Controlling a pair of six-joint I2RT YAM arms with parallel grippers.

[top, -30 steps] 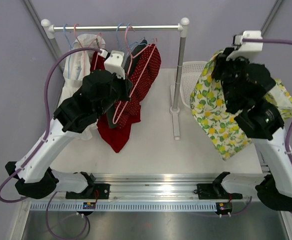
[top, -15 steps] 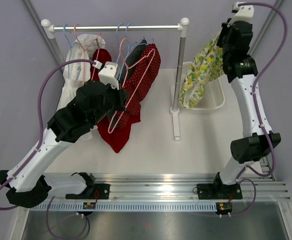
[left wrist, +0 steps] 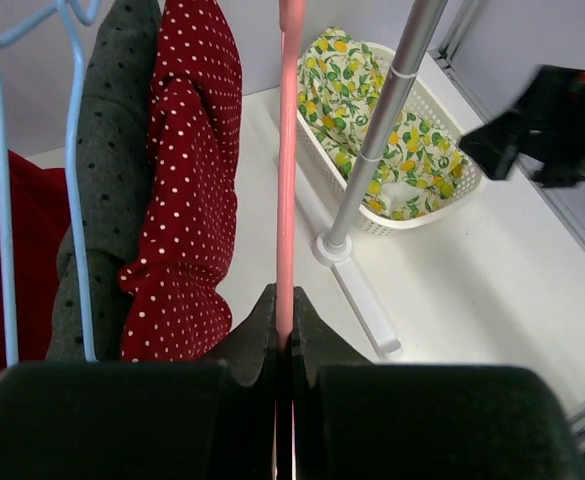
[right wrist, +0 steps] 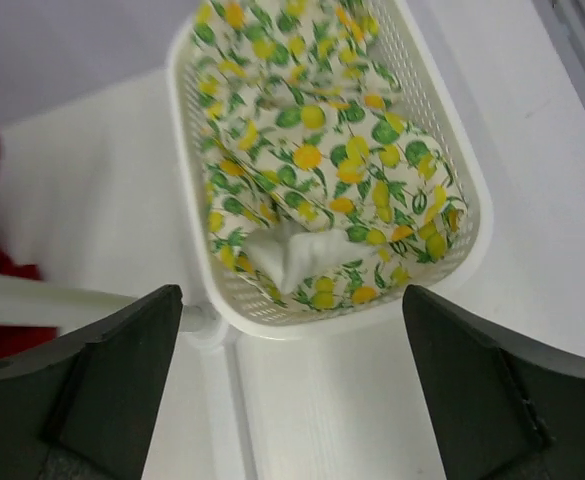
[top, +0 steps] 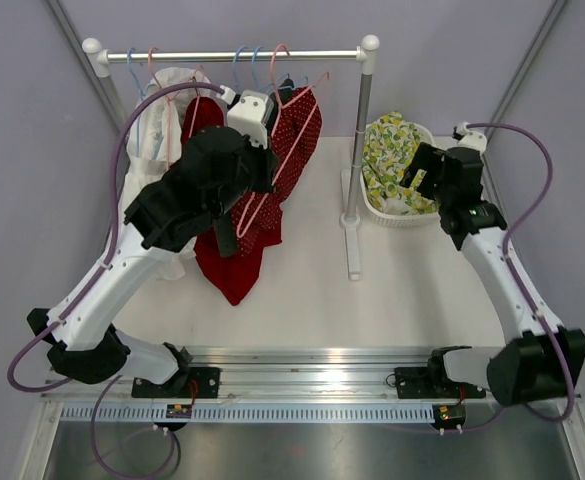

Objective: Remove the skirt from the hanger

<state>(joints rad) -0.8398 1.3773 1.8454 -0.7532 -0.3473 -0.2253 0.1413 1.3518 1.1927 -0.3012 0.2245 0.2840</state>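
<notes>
The lemon-print skirt (top: 388, 160) lies crumpled in the white basket (top: 415, 217), free of any hanger; it also shows in the left wrist view (left wrist: 392, 150). My right gripper (top: 419, 173) hovers just above the basket's near rim, open with nothing between its fingers; in its own view (right wrist: 292, 300) the skirt (right wrist: 312, 150) fills the basket (right wrist: 475, 225) below. My left gripper (top: 264, 175) is shut on the bare pink hanger (top: 294, 135), pinching its wire (left wrist: 290, 150) between the fingertips (left wrist: 284, 310) close to the rail.
A clothes rack's rail (top: 232, 56), post (top: 359, 130) and foot (top: 353, 250) stand between the arms. On the rail hang a red polka-dot garment (top: 300, 150), a plain red one (top: 227, 265), a white one (top: 157, 115) and blue hangers (left wrist: 72, 180).
My right arm swung down from high up, the skirt dropped into the basket, and the right gripper opened. My left arm kept holding the pink hanger near the rail.
</notes>
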